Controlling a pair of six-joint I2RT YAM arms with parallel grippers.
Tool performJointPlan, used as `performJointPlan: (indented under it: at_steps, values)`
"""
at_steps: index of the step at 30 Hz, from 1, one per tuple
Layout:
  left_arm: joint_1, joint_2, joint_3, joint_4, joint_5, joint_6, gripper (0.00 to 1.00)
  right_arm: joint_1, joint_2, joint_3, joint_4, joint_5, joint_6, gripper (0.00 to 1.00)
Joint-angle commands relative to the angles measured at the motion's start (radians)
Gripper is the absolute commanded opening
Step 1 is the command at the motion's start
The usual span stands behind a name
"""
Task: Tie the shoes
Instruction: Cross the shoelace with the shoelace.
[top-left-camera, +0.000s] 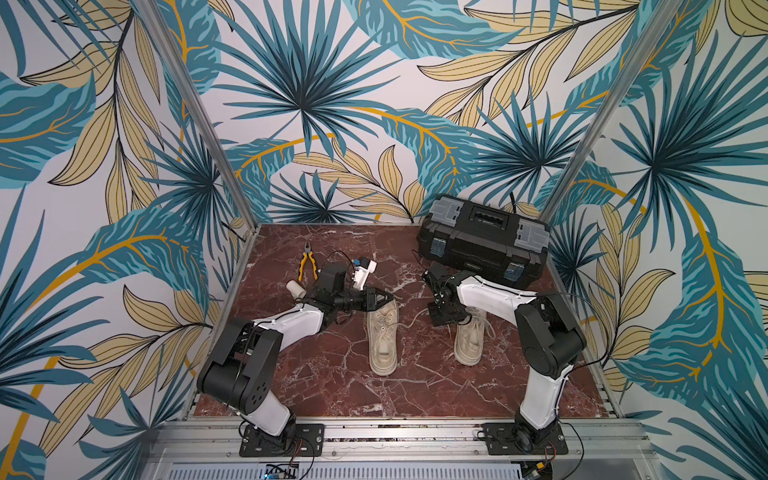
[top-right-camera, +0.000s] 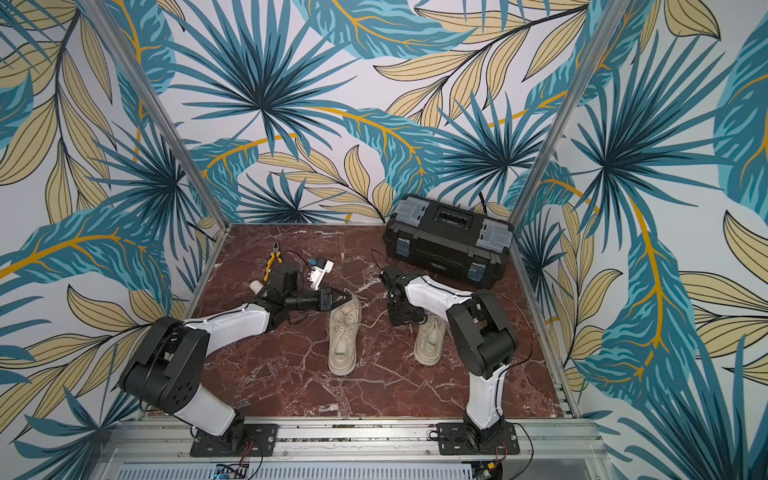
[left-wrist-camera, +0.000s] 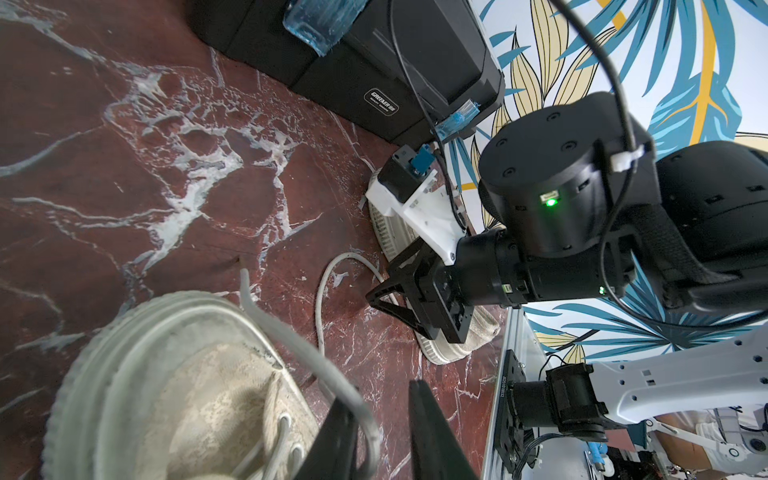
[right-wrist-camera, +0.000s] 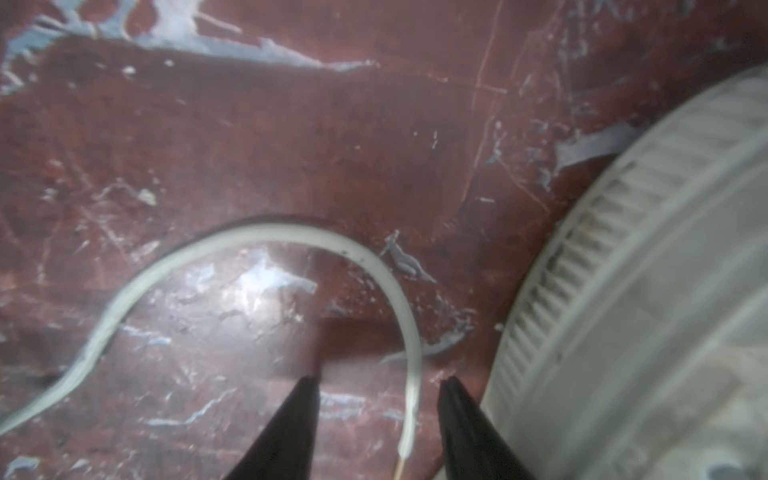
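surface (top-left-camera: 332, 386): red marble pattern.
toolbox (top-left-camera: 482, 245): black, far right corner.
shoes (top-left-camera: 382, 338): side by side, toes toward the far edge; one near the middle, other shoe (top-left-camera: 468, 345) nearer the right edge.
left jaws: slightly parted at the middle shoe's toe, its lace (left-wrist-camera: 291, 332) draped over one finger (left-wrist-camera: 330, 451).
right jaws: open, loose lace (right-wrist-camera: 270, 232) end lying between them, unpinched.
pliers (top-left-camera: 308, 266): far left.
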Motion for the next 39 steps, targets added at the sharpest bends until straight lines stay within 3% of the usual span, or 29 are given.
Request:
performJointPlan:
  at_steps: [1,5,9,13,18,26,32,39]
  values:
    - [0.002,-0.011,0.032,0.005,0.008,0.014,0.27,-0.006,0.03,0.001,0.016,-0.001,0.001,0.47]
    - [0.004,-0.012,0.034,-0.001,0.009,0.018,0.27,-0.009,0.05,-0.017,0.034,-0.024,0.008,0.38]
    - [0.003,-0.014,0.034,-0.003,0.014,0.025,0.27,-0.009,0.015,-0.038,0.053,-0.018,0.012,0.15]
    - [0.003,-0.016,0.037,-0.015,0.021,0.041,0.28,-0.011,-0.098,-0.049,0.067,-0.005,-0.009,0.0]
    - [0.002,-0.021,0.036,-0.021,0.04,0.057,0.3,-0.01,-0.255,-0.043,0.069,-0.102,-0.049,0.0]
    - [0.003,-0.016,0.031,-0.016,0.051,0.064,0.31,-0.009,-0.395,0.041,0.067,-0.407,-0.043,0.0]
    - [0.002,-0.009,0.034,-0.001,0.064,0.066,0.31,-0.003,-0.39,0.147,0.067,-0.538,-0.022,0.0]
    - [-0.001,-0.005,0.037,0.022,0.073,0.058,0.31,0.018,-0.336,0.247,0.067,-0.557,-0.012,0.0]
